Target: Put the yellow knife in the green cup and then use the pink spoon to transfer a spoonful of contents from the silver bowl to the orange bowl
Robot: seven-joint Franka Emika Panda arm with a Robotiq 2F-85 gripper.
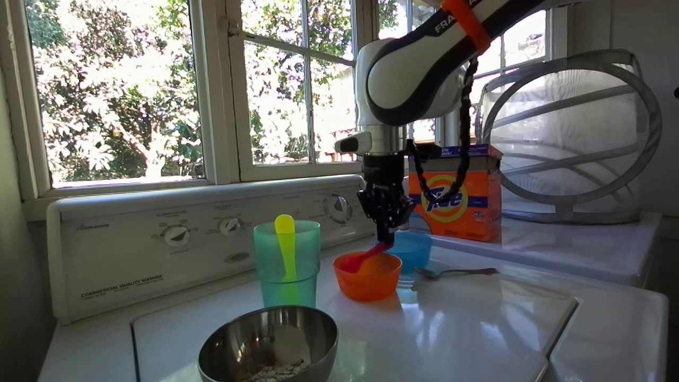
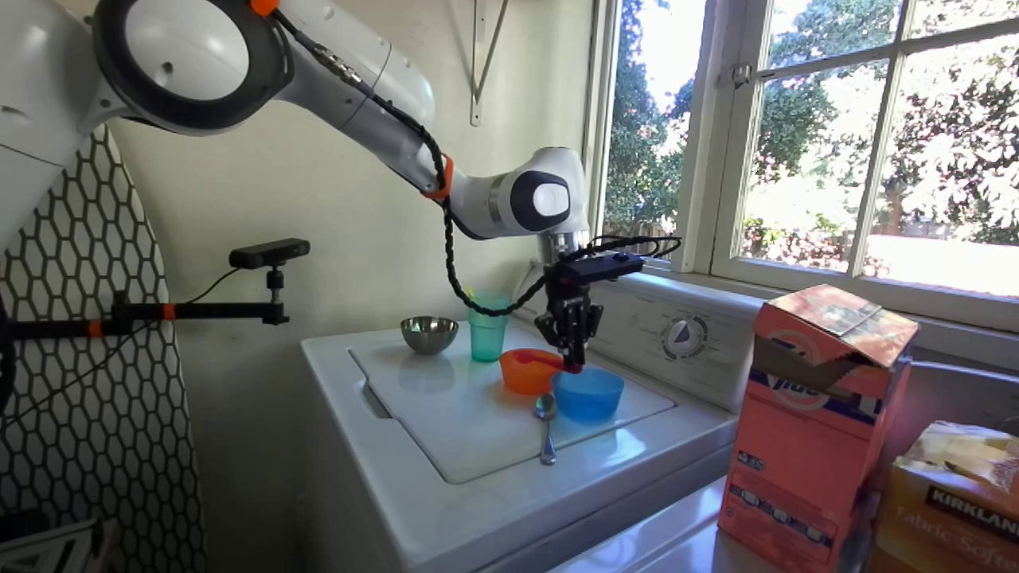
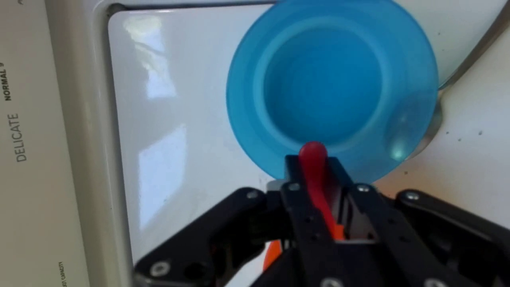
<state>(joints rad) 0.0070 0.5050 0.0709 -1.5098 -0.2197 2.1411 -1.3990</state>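
Observation:
My gripper (image 1: 385,240) is shut on the handle end of the pink spoon (image 1: 365,257), just above the orange bowl's (image 1: 367,289) rim. The spoon slopes down into that bowl; its head is inside. In the wrist view the spoon's handle end (image 3: 314,175) sits between the fingertips, and only a sliver of the orange bowl (image 3: 272,253) shows. The yellow knife (image 1: 286,246) stands in the green cup (image 1: 309,254), its rounded end above the rim. The silver bowl (image 1: 228,345) holds pale flakes and stands in front of the cup; it also shows in an exterior view (image 2: 430,338).
A blue bowl-shaped cup (image 2: 589,398) stands beside the orange bowl, beyond the fingertips in the wrist view (image 3: 255,79). A metal spoon (image 2: 548,434) lies by it. The washer's control panel (image 1: 276,212) rises behind. A Tide box (image 1: 477,212) stands past the blue cup.

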